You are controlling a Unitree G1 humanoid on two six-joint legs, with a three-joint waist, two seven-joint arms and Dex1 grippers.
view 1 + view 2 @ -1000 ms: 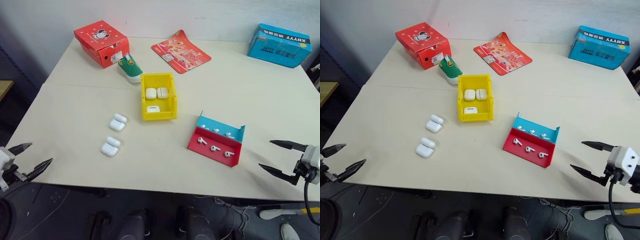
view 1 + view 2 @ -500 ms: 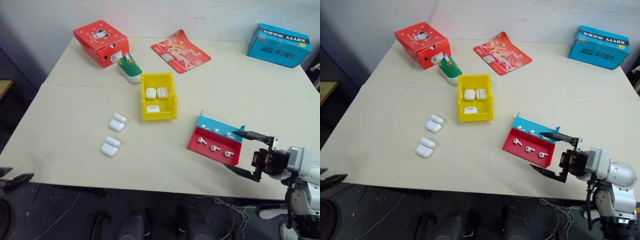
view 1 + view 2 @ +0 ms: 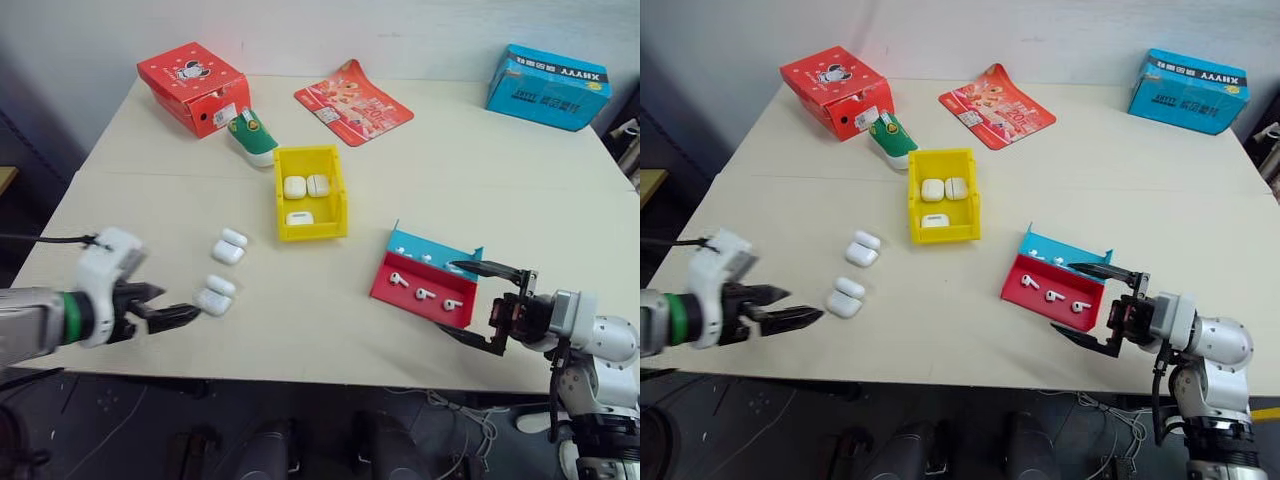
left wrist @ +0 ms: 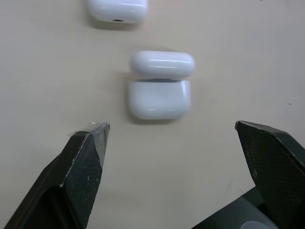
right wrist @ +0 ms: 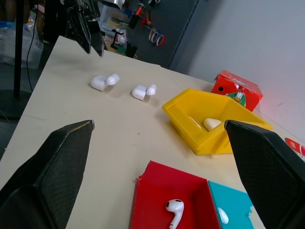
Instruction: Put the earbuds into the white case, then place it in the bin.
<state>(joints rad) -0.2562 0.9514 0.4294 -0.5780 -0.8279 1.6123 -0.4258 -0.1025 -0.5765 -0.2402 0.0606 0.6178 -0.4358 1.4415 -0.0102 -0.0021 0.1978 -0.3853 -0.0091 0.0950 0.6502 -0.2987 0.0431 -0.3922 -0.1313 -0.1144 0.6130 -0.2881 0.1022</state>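
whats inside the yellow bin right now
Three closed white cases lie in the yellow bin: two side by side at the back and one nearer the front lip. Whether they hold earbuds cannot be seen, as their lids are shut.

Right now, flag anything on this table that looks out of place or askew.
Nothing spilled or damaged. The two white cases outside the bin lie with lids flipped open. The red-and-blue tray holding the earbuds sits skewed to the table edge.
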